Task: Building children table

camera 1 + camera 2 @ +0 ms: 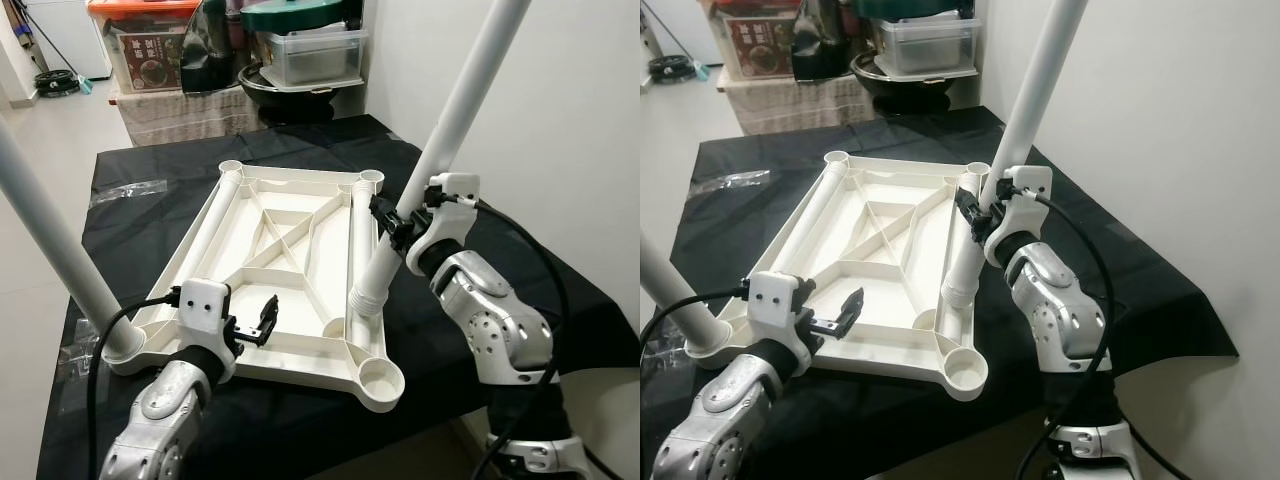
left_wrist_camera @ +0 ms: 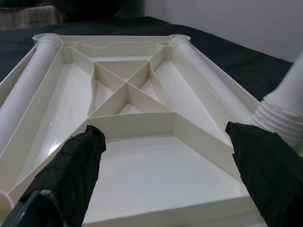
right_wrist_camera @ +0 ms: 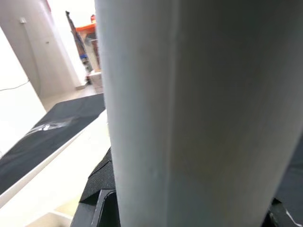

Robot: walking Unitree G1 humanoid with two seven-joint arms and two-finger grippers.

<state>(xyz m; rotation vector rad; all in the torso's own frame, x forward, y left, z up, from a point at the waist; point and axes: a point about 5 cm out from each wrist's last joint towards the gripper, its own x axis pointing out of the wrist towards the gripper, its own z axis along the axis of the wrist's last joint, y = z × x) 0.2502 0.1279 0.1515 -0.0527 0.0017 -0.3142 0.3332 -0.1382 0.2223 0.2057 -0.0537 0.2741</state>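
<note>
The white plastic tabletop [image 1: 300, 350] lies upside down on the black-covered table. One white leg [image 1: 50, 240] stands in its near-left corner socket and leans up to the left. My right gripper [image 1: 392, 222] is shut on a second white leg [image 1: 455, 110]. That leg's ribbed end [image 1: 368, 293] rests by the tabletop's right rail, short of the empty near-right socket [image 1: 381, 381]. My left gripper [image 1: 262, 322] hovers open over the tabletop's near edge, its fingers [image 2: 71, 175] spread wide with nothing between them.
A crumpled clear plastic bag [image 1: 125, 190] lies on the black cloth at the back left. Beyond the table stand storage boxes [image 1: 315, 55] and a black bowl [image 1: 290, 95]. A white wall runs close along the right side.
</note>
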